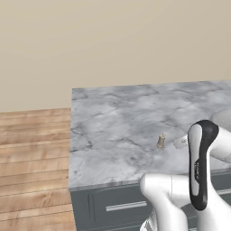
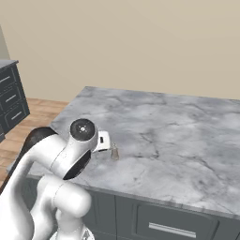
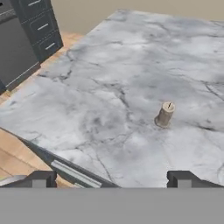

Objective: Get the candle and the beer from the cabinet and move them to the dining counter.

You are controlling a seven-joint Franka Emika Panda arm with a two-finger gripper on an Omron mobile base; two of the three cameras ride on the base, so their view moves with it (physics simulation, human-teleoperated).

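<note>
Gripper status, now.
Gripper: open and empty, jaws spread wide; the candle stands upright on the dining counter, apart from the fingertips.

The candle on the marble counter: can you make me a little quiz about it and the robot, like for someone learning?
1. True or false: the candle stands upright on the dining counter.
2. The end effector is: A) shut on the candle, B) open and apart from the candle, C) shut on a bottle.
3. Fill in: in the left base view, the floor beside the counter looks like ____.

Key
1. True; its wick points up.
2. B; the fingertips sit wide apart, with the candle beyond them.
3. Wood; brown planks run left of the counter.
</note>
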